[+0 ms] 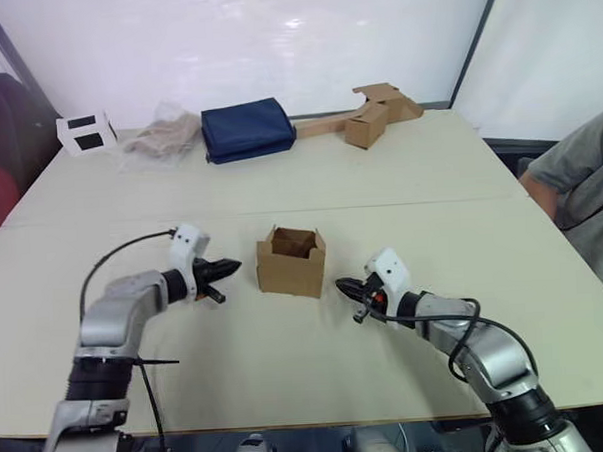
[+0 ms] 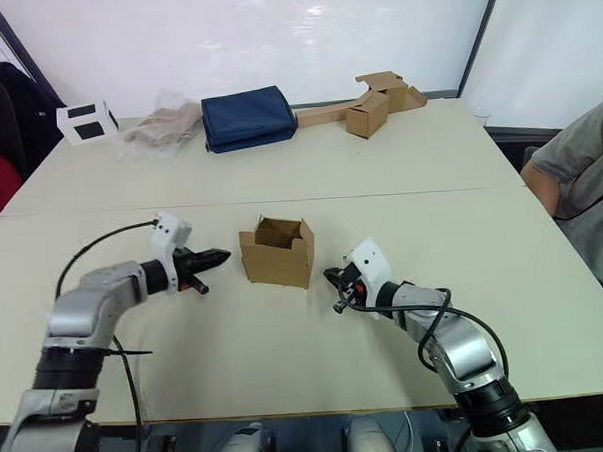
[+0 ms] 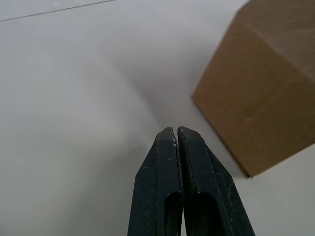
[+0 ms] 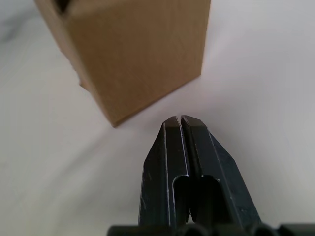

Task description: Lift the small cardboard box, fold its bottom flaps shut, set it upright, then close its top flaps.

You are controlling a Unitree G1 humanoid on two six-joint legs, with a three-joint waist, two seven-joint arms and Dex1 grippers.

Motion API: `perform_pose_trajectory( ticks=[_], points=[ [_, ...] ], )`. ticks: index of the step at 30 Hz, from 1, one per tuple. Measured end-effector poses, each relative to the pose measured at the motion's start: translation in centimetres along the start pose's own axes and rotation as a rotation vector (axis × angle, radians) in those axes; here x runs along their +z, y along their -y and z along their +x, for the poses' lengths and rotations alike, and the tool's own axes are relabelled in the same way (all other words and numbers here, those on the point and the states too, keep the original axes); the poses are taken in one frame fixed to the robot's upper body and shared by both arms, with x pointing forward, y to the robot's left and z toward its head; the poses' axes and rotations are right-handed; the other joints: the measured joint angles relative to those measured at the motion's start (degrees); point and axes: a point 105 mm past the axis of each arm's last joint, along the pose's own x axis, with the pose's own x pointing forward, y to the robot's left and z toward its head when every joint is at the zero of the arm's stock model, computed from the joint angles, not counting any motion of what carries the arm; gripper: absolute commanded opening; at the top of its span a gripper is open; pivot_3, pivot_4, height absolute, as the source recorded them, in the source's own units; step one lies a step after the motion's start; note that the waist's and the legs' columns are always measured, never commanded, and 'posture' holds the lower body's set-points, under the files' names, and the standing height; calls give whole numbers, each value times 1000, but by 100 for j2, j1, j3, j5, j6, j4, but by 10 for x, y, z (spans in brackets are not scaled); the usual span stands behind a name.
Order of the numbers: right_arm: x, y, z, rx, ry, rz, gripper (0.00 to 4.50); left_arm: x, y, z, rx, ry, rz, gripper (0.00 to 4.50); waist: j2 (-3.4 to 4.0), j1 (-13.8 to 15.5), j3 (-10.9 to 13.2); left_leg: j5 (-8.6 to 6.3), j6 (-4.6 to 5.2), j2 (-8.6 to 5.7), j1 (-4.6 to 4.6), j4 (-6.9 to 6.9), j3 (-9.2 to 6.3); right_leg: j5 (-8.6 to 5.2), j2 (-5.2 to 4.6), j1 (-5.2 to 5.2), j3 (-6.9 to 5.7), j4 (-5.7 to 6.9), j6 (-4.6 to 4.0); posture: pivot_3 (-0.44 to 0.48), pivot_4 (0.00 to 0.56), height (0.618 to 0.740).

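Two hands flank the box (image 1: 291,262), which stands upright on the table (image 1: 288,367), top open: left hand (image 1: 229,266) and right hand (image 1: 342,284) both pressed together, empty. No writing readable.

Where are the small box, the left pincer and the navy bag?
box (image 1: 290,275), left eye view, front wall
left pincer (image 1: 233,265), left eye view, shut tips
navy bag (image 1: 247,128), left eye view, top face
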Motion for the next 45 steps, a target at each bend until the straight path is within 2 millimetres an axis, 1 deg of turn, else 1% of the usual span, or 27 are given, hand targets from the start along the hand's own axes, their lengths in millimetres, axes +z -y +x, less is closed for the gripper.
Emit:
perform_pose_trajectory(
  ticks=[5,7,8,9,12,18,22,29,31,33,34,36,38,39,40,42,43,45],
  points=[
    [3,4,10,-26,16,-36,0,-5,11,10,-35,3,8,83,1,-18,-1,0,0,0,3,-2,0,0,2,-1,1,3,0,0,150,740],
    [4,2,13,-15,20,-44,0,-12,19,11,-61,-14,10,83,2,-30,-1,0,1,1,4,-4,1,0,3,-1,2,3,0,0,150,740],
    [4,-1,14,-2,19,-50,0,-19,27,11,-96,-33,17,83,3,-28,-2,0,0,1,4,-5,1,0,2,-1,2,3,0,0,150,740],
    [4,-1,13,1,15,-60,0,-24,34,10,-117,-45,19,83,3,-25,-2,0,1,1,4,-5,1,0,2,-1,2,3,0,0,150,740],
    [1,0,6,7,-8,-120,0,-29,46,6,-163,-63,35,83,6,1,-4,0,0,0,4,-4,1,0,0,2,1,3,0,0,150,740],
    [-4,-3,-9,22,-40,-147,0,-33,57,5,-194,-67,45,83,5,2,-5,-1,1,0,7,-3,1,0,1,5,1,2,0,0,150,740],
    [-5,-3,-14,22,-63,-186,0,-33,58,6,-197,-67,49,83,6,6,-6,-1,1,0,12,-4,1,-1,1,13,1,-1,0,0,150,740],
    [-6,-2,-15,15,-71,-208,0,-34,58,5,-206,-79,87,83,6,2,-6,-1,2,0,35,-12,1,-1,1,37,0,-14,0,0,150,740],
    [-6,-1,-16,17,-73,-219,0,-35,53,1,-203,-88,119,83,6,-4,-6,-1,2,1,36,-14,1,-1,2,37,0,-14,-1,0,150,740],
    [-6,2,-18,16,-80,-228,0,-34,43,-6,-184,-96,191,83,6,-5,-6,-1,2,1,36,-16,1,-1,2,37,0,-16,-1,0,150,740],
    [-7,4,-21,14,-87,-234,0,-34,38,-9,-178,-104,217,83,6,-1,-6,-1,2,1,37,-16,1,-1,2,38,0,-17,-1,0,150,740],
    [-6,12,-27,1,-94,-236,0,-34,29,-16,-182,-112,217,83,6,11,-6,-1,2,1,36,-15,1,-1,1,40,-1,-20,-1,0,150,740],
    [-3,19,-33,-2,-94,-229,0,-28,21,-18,-179,-97,186,83,5,14,-5,-1,2,1,33,-15,0,-1,1,40,-3,-22,-1,0,150,740],
    [1,23,-36,-7,-86,-223,0,-21,17,-19,-174,-75,175,83,4,11,-5,-1,2,1,31,-14,-1,-1,2,38,-4,-22,-1,0,150,740],
    [7,29,-38,-13,-69,-215,0,-9,13,-19,-178,-40,171,83,4,3,-5,-1,2,1,31,-14,-1,-1,2,38,-4,-22,-1,0,150,740],
    [24,37,-40,-28,-21,-216,0,13,11,-18,-178,13,195,83,4,-9,-5,-1,2,1,31,-14,-1,-1,2,38,-4,-21,0,0,150,740],
    [36,42,-41,-35,13,-217,0,24,10,-17,-176,36,217,83,4,-11,-5,-1,2,1,31,-15,0,-1,2,37,-4,-22,0,0,150,740],
    [57,47,-43,-37,77,-214,0,39,13,-15,-187,73,235,83,4,-26,-5,-3,5,2,32,-18,0,-1,3,37,-3,-24,-1,0,150,740]
  ],
)
